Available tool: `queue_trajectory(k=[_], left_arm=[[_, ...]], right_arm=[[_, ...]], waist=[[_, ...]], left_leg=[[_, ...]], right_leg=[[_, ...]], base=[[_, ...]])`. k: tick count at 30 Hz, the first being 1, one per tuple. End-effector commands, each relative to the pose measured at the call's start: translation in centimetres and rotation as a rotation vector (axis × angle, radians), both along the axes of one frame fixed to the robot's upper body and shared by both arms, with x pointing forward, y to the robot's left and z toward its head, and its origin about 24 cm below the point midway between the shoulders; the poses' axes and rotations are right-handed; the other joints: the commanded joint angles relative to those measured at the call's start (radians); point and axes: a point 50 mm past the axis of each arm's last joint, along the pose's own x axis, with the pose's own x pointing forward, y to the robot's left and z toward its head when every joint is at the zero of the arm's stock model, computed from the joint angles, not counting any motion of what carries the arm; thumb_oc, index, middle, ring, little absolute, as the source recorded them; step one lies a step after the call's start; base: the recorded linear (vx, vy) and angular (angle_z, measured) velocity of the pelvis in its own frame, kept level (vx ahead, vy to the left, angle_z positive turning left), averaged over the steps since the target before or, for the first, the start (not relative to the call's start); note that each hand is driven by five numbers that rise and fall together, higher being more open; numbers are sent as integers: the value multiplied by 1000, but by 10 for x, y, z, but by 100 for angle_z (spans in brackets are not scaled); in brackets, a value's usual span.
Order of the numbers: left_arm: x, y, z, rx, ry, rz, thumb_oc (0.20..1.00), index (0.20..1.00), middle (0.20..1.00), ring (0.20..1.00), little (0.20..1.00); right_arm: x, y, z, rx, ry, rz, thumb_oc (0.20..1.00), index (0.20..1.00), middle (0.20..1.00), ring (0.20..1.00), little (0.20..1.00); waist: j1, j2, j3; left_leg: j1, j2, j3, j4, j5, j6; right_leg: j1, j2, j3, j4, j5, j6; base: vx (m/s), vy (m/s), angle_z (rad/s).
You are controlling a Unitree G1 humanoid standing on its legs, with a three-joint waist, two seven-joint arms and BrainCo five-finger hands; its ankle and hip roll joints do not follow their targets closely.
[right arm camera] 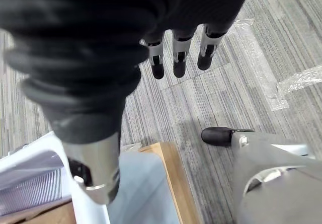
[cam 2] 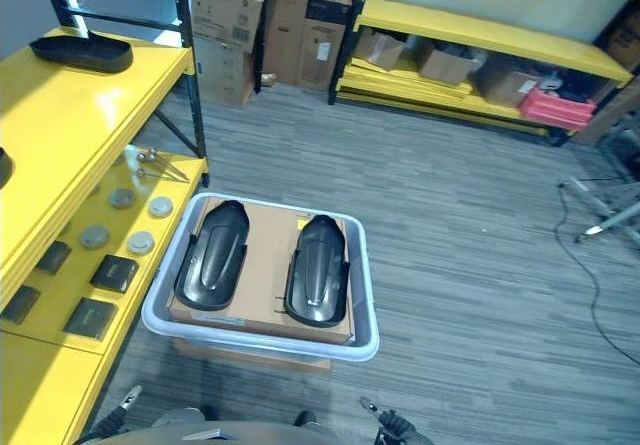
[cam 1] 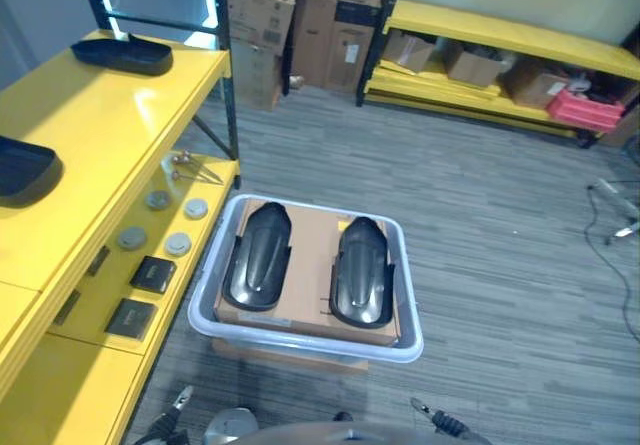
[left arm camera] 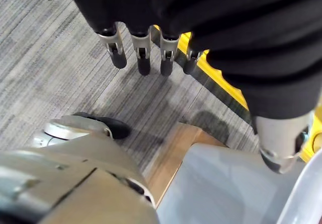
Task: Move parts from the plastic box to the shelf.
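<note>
Box: pale grey plastic box [cam 1: 302, 343] holds two glossy black moulded shells [cam 1: 258, 255] on cardboard.
Shelf: yellow metal shelf [cam 1: 95, 140] — two similar parts up already.
Hands: left hand [left arm camera: 143, 58], right hand [right arm camera: 176, 58] — fingers straight, empty.
Progress: roughly half, I'd judge.

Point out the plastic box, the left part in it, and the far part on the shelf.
plastic box [cam 1: 410, 305], left eye view, right rim.
left part [cam 1: 259, 255], left eye view, middle.
far part [cam 1: 122, 54], left eye view, top surface.

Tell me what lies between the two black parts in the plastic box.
Only a bare strip of the brown cardboard sheet separates the left black part from the right black part inside the plastic box; both eye views show it.
</note>
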Motion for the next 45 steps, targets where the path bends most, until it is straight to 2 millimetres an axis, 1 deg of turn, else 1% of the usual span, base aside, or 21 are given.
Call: queue_trajectory(k=[1, 3, 5, 8, 9, 10, 12, 14, 16, 19, 20, 21, 23, 24, 25, 28, 31, 35, 37, 39, 45], left_arm=[[23, 7, 6, 35, -54, -62, 1000, 1000, 1000, 1000, 1000], [21, 7, 5, 38, -46, -88, 1000, 1000, 1000, 1000, 1000], [21, 6, 5, 41, -39, -96, 1000, 1000, 1000, 1000, 1000], [16, 9, 5, 48, -27, -100, 1000, 1000, 1000, 1000, 1000], [12, 11, 5, 52, -21, -102, 1000, 1000, 1000, 1000, 1000], [11, 11, 5, 53, -18, -101, 1000, 1000, 1000, 1000, 1000], [8, 13, 5, 59, -13, -88, 1000, 1000, 1000, 1000, 1000], [2, 17, 5, 62, -8, -73, 1000, 1000, 1000, 1000, 1000], [-3, 19, 6, 62, -7, -64, 1000, 1000, 1000, 1000, 1000], [-2, 19, 6, 53, -13, -58, 1000, 1000, 1000, 1000, 1000], [-1, 17, 6, 45, -17, -46, 1000, 1000, 1000, 1000, 1000], [-2, 15, 5, 39, -18, -40, 1000, 1000, 1000, 1000, 1000], [-5, 12, 4, 33, -16, -33, 1000, 1000, 1000, 1000, 1000], [-8, 9, 3, 34, -8, -36, 1000, 1000, 1000, 1000, 1000], [-8, 8, 3, 35, -7, -41, 1000, 1000, 1000, 1000, 1000], [-10, 7, 2, 44, -2, -86, 1000, 1000, 1000, 1000, 1000], [-5, 13, 5, 51, -12, -124, 1000, 1000, 1000, 1000, 1000], [17, 17, 9, 37, -58, -150, 1000, 1000, 1000, 1000, 1000], [21, 16, 9, 28, -66, -155, 1000, 1000, 1000, 1000, 1000], [33, 11, 10, 1, -105, -165, 1000, 1000, 1000, 1000, 1000], [42, 3, 11, -36, -149, -183, 1000, 1000, 1000, 1000, 1000]], right_arm=[[2, -7, 2, -20, -5, -78, 1000, 1000, 1000, 1000, 1000], [3, -8, 2, -41, -21, -130, 1000, 1000, 1000, 1000, 1000], [9, -12, 6, -77, -89, -225, 1000, 1000, 1000, 1000, 1000], [34, -28, 22, -200, -248, -411, 1000, 1000, 1000, 1000, 1000], [47, -39, 36, -298, -332, -479, 1000, 1000, 1000, 1000, 1000], [52, -43, 42, -337, -374, -504, 1000, 1000, 1000, 1000, 1000], [66, -58, 68, -506, -525, -589, 1000, 1000, 1000, 1000, 1000], [81, -75, 100, -623, -672, -676, 1000, 1000, 1000, 1000, 1000], [91, -102, 145, -758, -886, -753, 1000, 1000, 1000, 1000, 1000], [105, -117, 198, -851, -1072, -738, 1000, 1000, 1000, 1000, 1000], [113, -117, 218, -855, -1129, -672, 1000, 1000, 1000, 1000, 1000], [120, -115, 228, -848, -1147, -620, 1000, 1000, 1000, 1000, 1000], [131, -112, 233, -798, -1128, -511, 1000, 1000, 1000, 1000, 1000], [143, -108, 226, -673, -1075, -396, 1000, 1000, 1000, 1000, 1000], [145, -107, 224, -658, -1061, -381, 1000, 1000, 1000, 1000, 1000], [164, -97, 205, -503, -963, -278, 1000, 1000, 1000, 1000, 1000], [181, -87, 197, -459, -934, -252, 1000, 1000, 1000, 1000, 1000], [211, -81, 206, -456, -943, -280, 1000, 1000, 1000, 1000, 1000], [217, -79, 209, -464, -942, -280, 1000, 1000, 1000, 1000, 1000], [230, -80, 219, -462, -969, -287, 1000, 1000, 1000, 1000, 1000], [238, -82, 229, -480, -973, -290, 1000, 1000, 1000, 1000, 1000]], waist=[[9, 36, 19], [11, 41, 16], [13, 45, 15], [7, 48, 14], [-2, 50, 13], [-5, 50, 12], [-16, 51, 13], [-28, 52, 12], [-36, 52, 8], [-42, 55, 7], [-43, 57, 9], [-42, 57, 10], [-36, 56, 10], [-23, 55, 13], [-19, 55, 14], [25, 55, 29], [62, 59, 62], [90, 77, 123], [96, 83, 137], [110, 99, 171], [126, 111, 218]], left_leg=[[-10, 74, 73, -131, 112, -11], [-4, 72, 74, -140, 113, -10], [1, 69, 71, -146, 114, -9], [7, 66, 73, -152, 114, -9], [9, 67, 78, -157, 113, -9], [10, 67, 81, -160, 113, -9], [14, 68, 88, -163, 110, -7], [18, 69, 95, -167, 109, -7], [28, 67, 97, -178, 107, -7], [32, 63, 97, -188, 106, -7], [33, 63, 96, -191, 106, -7], [33, 62, 95, -191, 106, -8], [30, 62, 93, -186, 104, -9], [23, 63, 89, -178, 103, -10], [21, 63, 88, -176, 103, -10], [-13, 65, 67, -167, 115, -11], [-68, 63, 38, -149, 123, -11], [-163, 61, 10, -120, 132, -15], [-184, 61, 4, -112, 136, -17], [-244, 57, -9, -95, 148, -24], [-317, 60, -20, -64, 161, -35]], right_leg=[[-57, -31, -5, 57, -24, 65], [-59, -30, -10, 61, -25, 66], [-60, -30, -12, 63, -23, 68], [-66, -29, -10, 66, -19, 72], [-71, -28, -8, 66, -19, 73], [-72, -28, -7, 65, -19, 74], [-75, -27, -3, 63, -19, 76], [-75, -27, -1, 62, -19, 79], [-70, -27, -1, 59, -19, 86], [-66, -29, -5, 54, -20, 93], [-64, -31, -6, 53, -23, 95], [-62, -33, -6, 53, -25, 95], [-59, -35, -9, 51, -29, 93], [-56, -40, -15, 50, -32, 90], [-56, -41, -17, 50, -32, 89], [-68, -52, -44, 56, -27, 83], [-101, -63, -62, 70, -25, 81], [-170, -80, -78, 100, -33, 72], [-184, -84, -80, 107, -36, 69], [-226, -95, -87, 123, -40, 61], [-275, -107, -96, 144, -45, 50]], base=[[30, -5, 8], [27, -1, 10], [16, -7, 8], [0, 0, 0], [0, 0, 0], [0, 0, 0], [0, 0, 0], [0, 0, 0], [44, 2, -5], [39, 26, -5], [53, 58, -2], [62, 60, 0], [73, 59, -3], [69, 51, 0], [46, 39, 0], [-12, -2, 5], [-116, 5, 26], [-211, 37, 30], [-139, 68, 26], [-194, 103, 10], [-94, 48, 13]])
